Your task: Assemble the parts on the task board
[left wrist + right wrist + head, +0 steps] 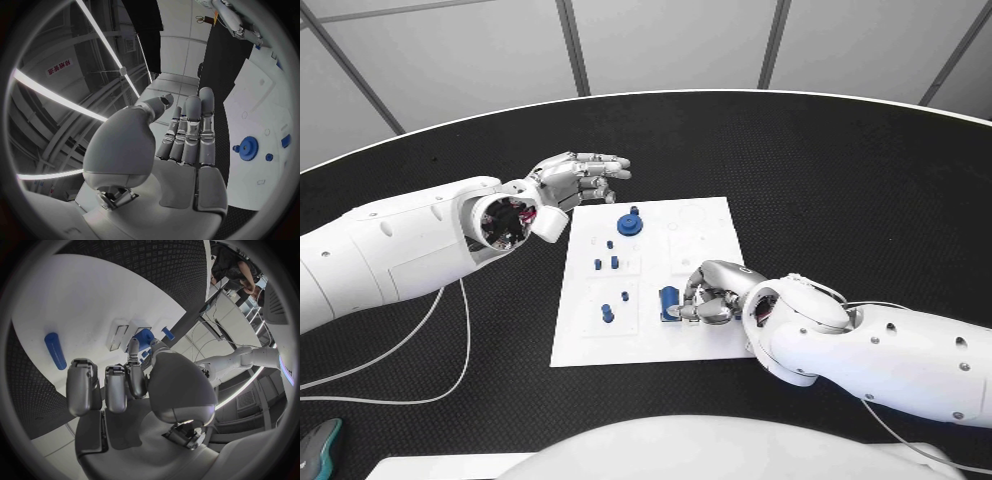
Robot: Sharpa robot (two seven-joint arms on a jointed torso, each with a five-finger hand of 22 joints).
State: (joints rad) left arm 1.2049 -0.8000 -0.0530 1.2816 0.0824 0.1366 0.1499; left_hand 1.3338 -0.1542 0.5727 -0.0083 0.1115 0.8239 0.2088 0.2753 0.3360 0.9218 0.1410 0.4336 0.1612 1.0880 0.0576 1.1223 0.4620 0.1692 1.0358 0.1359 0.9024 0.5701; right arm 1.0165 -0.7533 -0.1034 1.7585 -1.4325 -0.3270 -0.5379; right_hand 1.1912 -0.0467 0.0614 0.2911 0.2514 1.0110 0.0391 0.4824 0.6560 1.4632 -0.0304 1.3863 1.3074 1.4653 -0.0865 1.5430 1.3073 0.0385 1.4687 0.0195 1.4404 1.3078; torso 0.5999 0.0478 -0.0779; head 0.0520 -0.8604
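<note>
Your left hand (581, 180) hovers empty, fingers loosely apart, past the far-left corner of the task board (711, 215). On the board you have a blue gear (630, 223) far and small blue pegs (609, 264) mid-left. Your right hand (708, 293) curls narrow over a blue block (669, 301) near the board's right; whether it grips it, you cannot tell.
</note>
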